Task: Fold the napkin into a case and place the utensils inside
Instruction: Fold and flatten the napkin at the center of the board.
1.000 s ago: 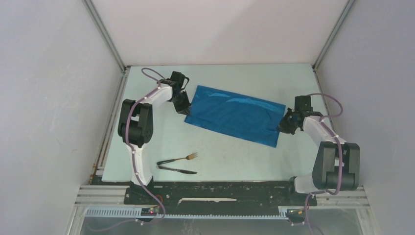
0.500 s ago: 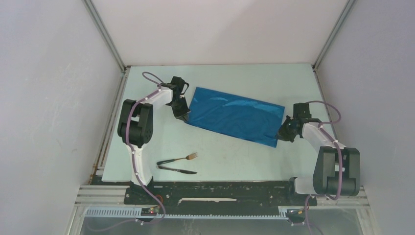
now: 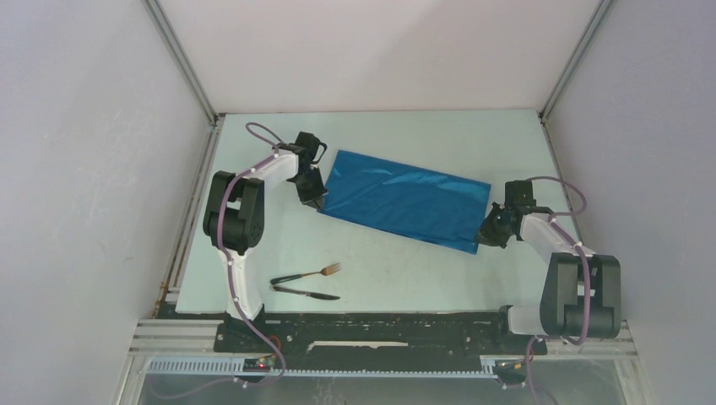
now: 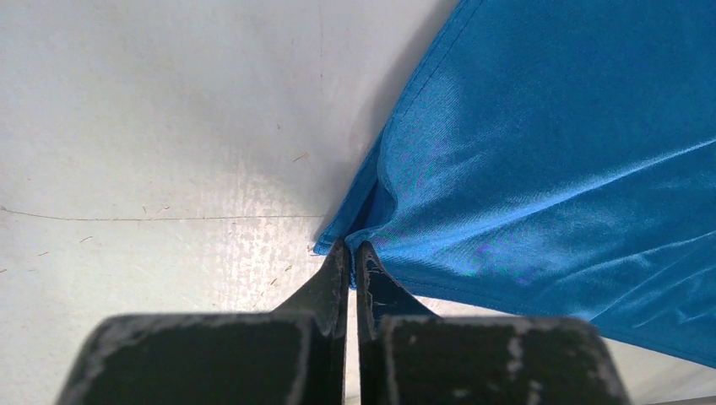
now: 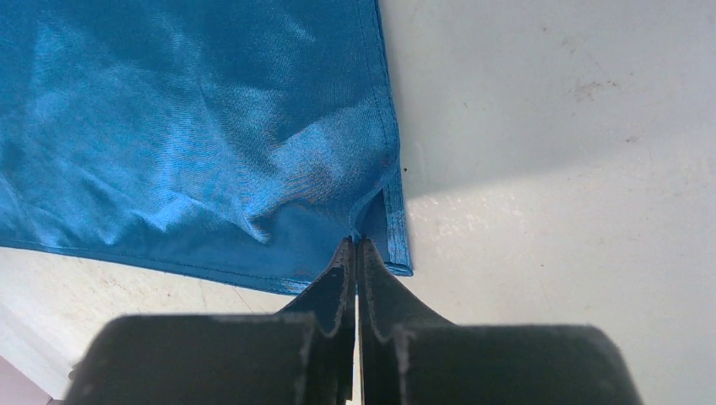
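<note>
**A:** Layout, big stuff first?

**B:** Pale table (image 3: 405,278). The napkin (image 3: 401,201) lies across its middle as one long blue rectangle, slanting from far-left down to near-right. It sits flat apart from the two gripped corners.

**A:** Folded?

**B:** Two layers show at both gripped corners in the wrist views. Shiny cloth with light wrinkles, hemmed edge visible on the right end.

**A:** Arms?

**B:** One at each short end of the napkin. The left gripper (image 3: 316,201) is clamped on the near-left corner, fingers together with cloth pinched between the tips. The right gripper (image 5: 355,245) is the same on the near-right corner, jaws closed on the hem. The cloth puckers and casts a shadow at both pinch points, so the corners are slightly off the surface.

**A:** Utensils?

**B:** Both on the table, near-left, just right of the left arm's base and well apart from the napkin. The fork (image 3: 317,272) has its tines to the right. The knife (image 3: 308,294) lies just nearer the edge. Their left ends meet in a narrow V. Nothing is touching them.
</note>
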`<state>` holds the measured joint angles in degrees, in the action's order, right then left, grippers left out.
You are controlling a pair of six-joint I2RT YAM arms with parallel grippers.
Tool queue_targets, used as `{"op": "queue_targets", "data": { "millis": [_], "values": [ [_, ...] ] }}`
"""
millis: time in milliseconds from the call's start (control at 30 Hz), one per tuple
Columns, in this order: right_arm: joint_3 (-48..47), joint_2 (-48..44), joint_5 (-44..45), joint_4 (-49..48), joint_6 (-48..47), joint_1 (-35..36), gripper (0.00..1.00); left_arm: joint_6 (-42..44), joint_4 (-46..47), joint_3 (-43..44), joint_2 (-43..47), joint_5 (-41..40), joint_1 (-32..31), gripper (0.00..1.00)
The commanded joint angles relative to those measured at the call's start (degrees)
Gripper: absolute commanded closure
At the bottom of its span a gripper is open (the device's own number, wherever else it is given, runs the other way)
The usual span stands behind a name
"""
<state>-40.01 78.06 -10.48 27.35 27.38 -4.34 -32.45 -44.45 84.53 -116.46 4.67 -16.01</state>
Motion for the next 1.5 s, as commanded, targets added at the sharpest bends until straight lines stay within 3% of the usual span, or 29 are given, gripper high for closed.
{"op": "queue_targets", "data": {
  "millis": [0,833,1200,1467],
  "values": [
    [0.35,0.39,0.26,-1.48,-0.78,0.47,1.0,1.43,-1.07,0.89,1.54,-1.36,-0.25,1.0],
    [0.97,1.71,0.44,-1.32,-1.36,1.43,1.0,1.95,-1.43,1.15,1.15,-2.61,-0.25,1.0],
    [0.92,1.13,0.37,-0.68,-1.64,1.58,0.91,1.72,-1.99,0.98,1.31,-2.89,-0.26,0.95],
    [0.39,2.01,2.0,-1.82,-1.95,1.14,0.9,1.43,-1.45,1.57,0.75,-1.48,-0.26,0.96]
  ]
}}
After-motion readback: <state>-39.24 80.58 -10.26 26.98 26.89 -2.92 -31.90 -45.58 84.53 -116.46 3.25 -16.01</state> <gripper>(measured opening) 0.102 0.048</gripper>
